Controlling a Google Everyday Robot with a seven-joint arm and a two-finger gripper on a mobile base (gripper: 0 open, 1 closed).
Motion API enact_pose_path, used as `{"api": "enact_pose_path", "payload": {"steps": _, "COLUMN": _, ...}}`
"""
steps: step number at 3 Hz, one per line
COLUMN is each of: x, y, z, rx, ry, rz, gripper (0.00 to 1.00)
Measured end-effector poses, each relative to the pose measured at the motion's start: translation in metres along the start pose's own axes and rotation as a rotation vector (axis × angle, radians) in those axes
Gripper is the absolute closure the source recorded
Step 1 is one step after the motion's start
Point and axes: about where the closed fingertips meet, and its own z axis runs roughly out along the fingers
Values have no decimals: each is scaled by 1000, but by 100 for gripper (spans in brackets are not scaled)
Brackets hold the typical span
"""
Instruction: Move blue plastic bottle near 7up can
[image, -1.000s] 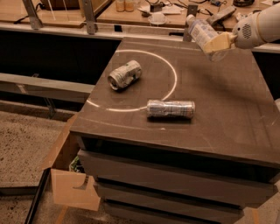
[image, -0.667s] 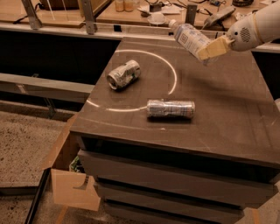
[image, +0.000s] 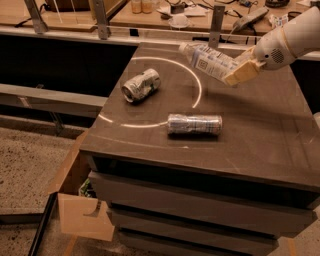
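The blue plastic bottle (image: 206, 59), clear with a pale label and white cap, hangs tilted in the air above the back of the dark table, cap pointing left. My gripper (image: 239, 70) is shut on its right end, the white arm reaching in from the upper right. The 7up can (image: 141, 85), short and dented with green-and-white print, lies on its side at the table's left, inside the white circle line. The bottle is to the right of this can and above it, a good gap apart.
A slimmer silver can (image: 194, 124) lies on its side near the table's front middle. The dark table (image: 260, 135) stands on drawers. An open cardboard box (image: 80, 205) sits on the floor at the lower left. A cluttered wooden bench (image: 165, 12) runs behind.
My gripper has carried the bottle leftward and lower, from the table's back right corner toward the middle, closer to the 7up can. Both cans have stayed put.
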Motion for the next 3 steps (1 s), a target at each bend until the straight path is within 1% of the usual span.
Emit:
{"api": "enact_pose_path", "payload": {"steps": 1, "x": 6, "y": -9, "z": 14, "rx": 37, "ry": 19, "rz": -44, "gripper": 100}}
{"api": "enact_pose_path", "payload": {"steps": 2, "x": 8, "y": -9, "z": 27, "rx": 57, "ry": 32, "rz": -85, "gripper": 100}}
{"api": "enact_pose_path", "payload": {"steps": 3, "x": 13, "y": -2, "z": 37, "rx": 61, "ry": 63, "rz": -113, "gripper": 76}}
